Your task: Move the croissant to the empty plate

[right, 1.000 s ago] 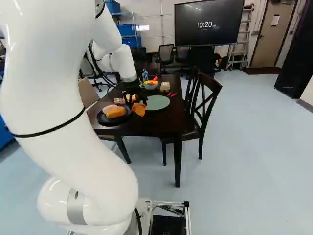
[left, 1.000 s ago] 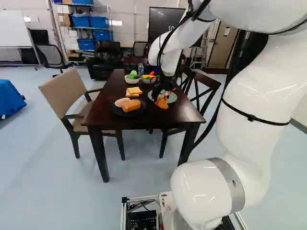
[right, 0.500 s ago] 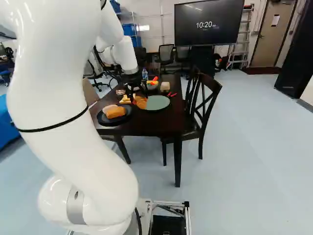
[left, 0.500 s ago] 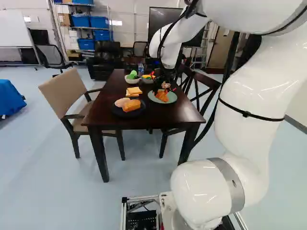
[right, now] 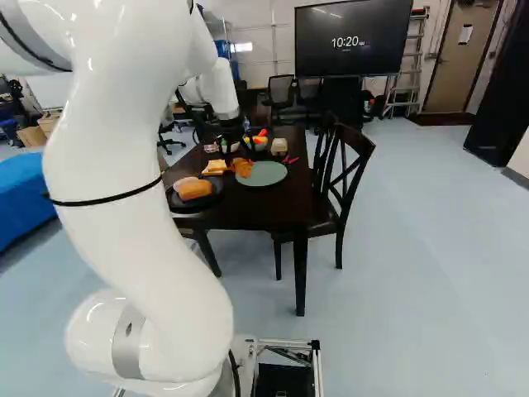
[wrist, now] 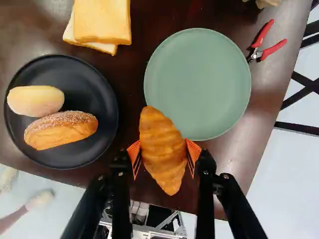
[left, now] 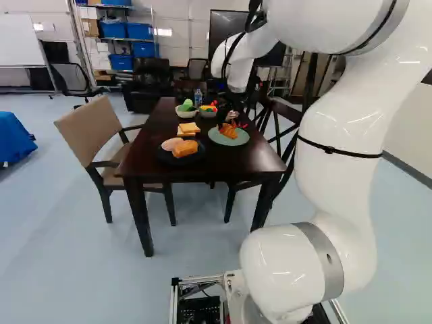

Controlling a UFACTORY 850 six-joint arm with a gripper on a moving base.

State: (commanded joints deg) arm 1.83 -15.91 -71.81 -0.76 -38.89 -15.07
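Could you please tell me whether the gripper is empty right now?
No, the gripper has the croissant pinched between its two orange pads.

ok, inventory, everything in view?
Croissant: one, orange, in pincer
Plates: two, green, black, table
Rolls: two, golden, on black plate
Bread: two slices, yellow, table
Pliers: one, red, beside green plate
Unclear item: one, beige, table
Bowls: two, pale, table
Bottle: one, bluish, behind bowls
Table: one, brown, under plates
Chairs: several, tan, black, around table
Screen: one, black, back
Bins: several, blue, back
Ladder: one, grey, back
Door: one, brown, back
Whiteboard: one, white, back
Cloth: one, blue, left side
Arm: one, white, over table
Pincer: one, black, on croissant
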